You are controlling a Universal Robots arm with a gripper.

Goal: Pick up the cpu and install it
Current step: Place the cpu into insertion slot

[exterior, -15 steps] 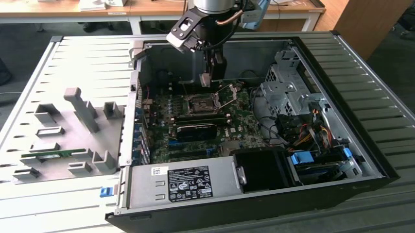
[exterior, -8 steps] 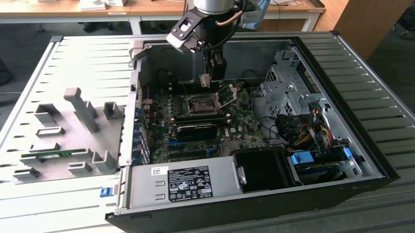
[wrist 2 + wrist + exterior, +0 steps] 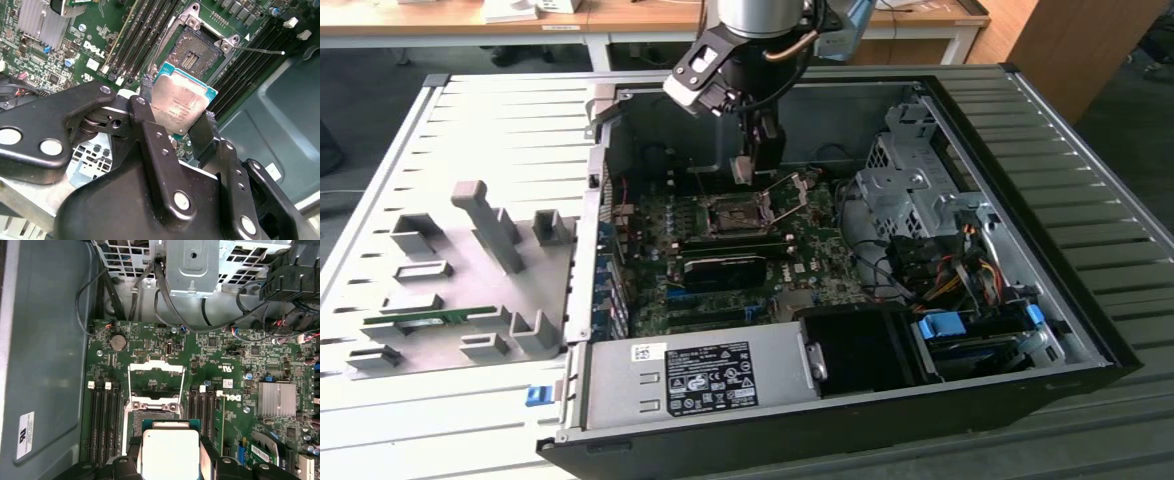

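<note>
slatted grey tabletop (image 3: 494, 120) carries an open black computer case (image 3: 854, 440) lying on its side, with wooden desks behind. the arm reaches down into the case, and the tool (image 3: 744, 172) hangs just above the motherboard socket (image 3: 734, 212), whose metal frame stands flipped up.

both wrist views show the grip plainly: the tool's (image 3: 182, 107) two black fingers (image 3: 147, 92) are closed partway, clamped on opposite edges of the cpu (image 3: 182, 102). its silver-grey top and thin teal rim show between them. the cpu is held in the air, apart from the board, not seated.

in the second wrist view the bare socket (image 3: 197, 50) lies just past the held chip, its lever (image 3: 260, 49) swung out to one side. rows of memory slots (image 3: 145, 30) flank it, and a finned heatsink (image 3: 37, 22) sits further off. the first wrist view looks straight down on the tool (image 3: 171, 452) – the cpu (image 3: 171, 452) covers part of the socket (image 3: 150, 401), with the raised frame beyond it and a metal drive cage (image 3: 192, 260) past the board's far edge.

the exterior view adds what lies outside the case: well away from the tool, toward the exterior view's left, a grey fixture plate (image 3: 520, 345) holds a green memory stick (image 3: 427, 318).
</note>
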